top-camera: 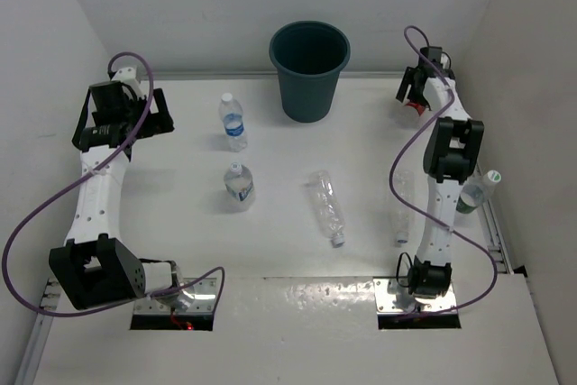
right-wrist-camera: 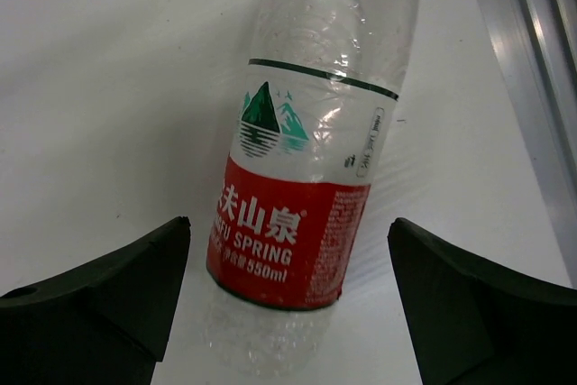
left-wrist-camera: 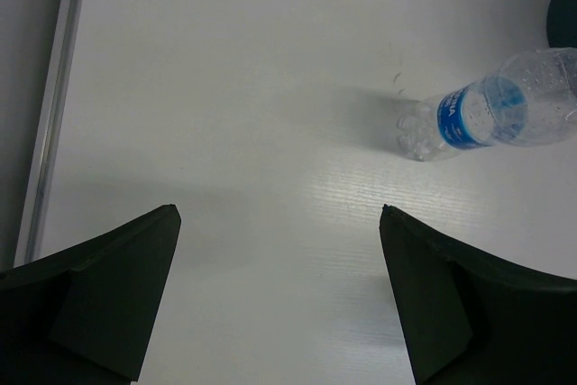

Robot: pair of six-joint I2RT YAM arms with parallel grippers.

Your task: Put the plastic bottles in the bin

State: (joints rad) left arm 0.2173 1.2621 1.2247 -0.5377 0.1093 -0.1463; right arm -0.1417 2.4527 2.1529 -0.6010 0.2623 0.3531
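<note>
Right wrist view, item 1: red-labelled bottle (right-wrist-camera: pixel 297 214), clear plastic, seemingly lying on the table (right-wrist-camera: pixel 108 87) close beside the side rail (right-wrist-camera: pixel 532 60). Right gripper (right-wrist-camera: pixel 288 220): fingers apart, one either side of the label, not touching it; nothing held.

Item 2: bin (top-camera: pixel 309 60), dark teal, upright at the far edge, well apart to the left of this gripper.

Item 3: left gripper (left-wrist-camera: pixel 279 209): fingers wide apart, empty; blue-labelled bottle (left-wrist-camera: pixel 487 114) ahead and to its right, untouched.

Handling note (judgement): the step in hand is the grasp of item 1. Close squarely on the red band. The thin plastic will likely dent, and it may slip out if pinched off-centre. Lower until the fingers reach past the bottle's widest line, then squeeze. Lift clear of the rail before swinging toward the bin, and release only above its rim.
</note>
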